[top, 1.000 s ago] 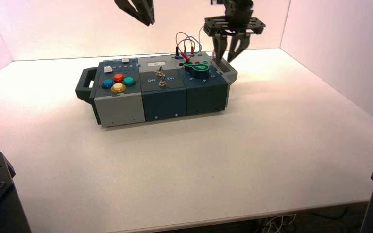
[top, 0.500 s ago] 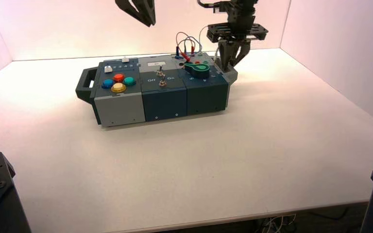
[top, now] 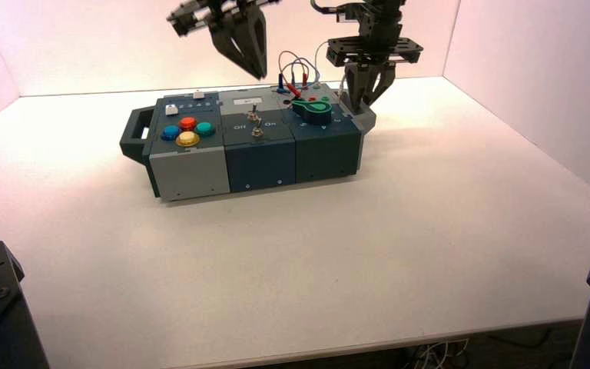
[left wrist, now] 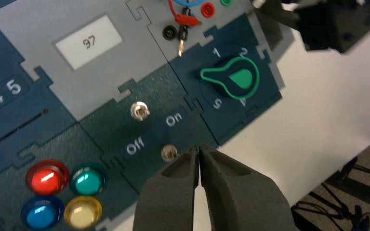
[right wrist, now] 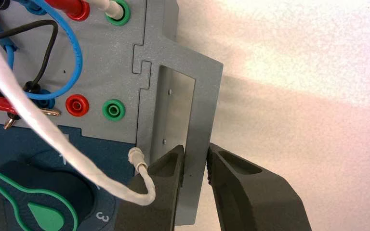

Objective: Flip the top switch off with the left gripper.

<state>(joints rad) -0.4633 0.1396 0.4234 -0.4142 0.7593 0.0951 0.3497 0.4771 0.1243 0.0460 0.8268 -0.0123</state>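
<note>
The top switch (top: 253, 116) is a thin silver toggle on the box's (top: 184, 165) dark middle panel, between the words "Off" and "On". It also shows in the left wrist view (left wrist: 139, 110), on the side nearer the display. My left gripper (top: 260, 73) is shut and empty in the air above the box's middle, apart from the switch. In its own view its tips (left wrist: 198, 150) lie beside the lower toggle (left wrist: 168, 153). My right gripper (top: 361, 98) is shut on the box's grey right handle (right wrist: 200, 96), one finger on each side (right wrist: 196, 154).
Red, green, blue and yellow push buttons (top: 188, 131) sit on the box's left part. A green-rimmed knob (left wrist: 231, 79) and plugged wires (top: 296, 73) are on its right part. A small display reading 97 (left wrist: 89, 42) lies behind the switches. White walls stand behind and at the sides.
My left gripper has come down and to the right, toward the box's middle. My right gripper closed its fingers on the right handle and has stayed there.
</note>
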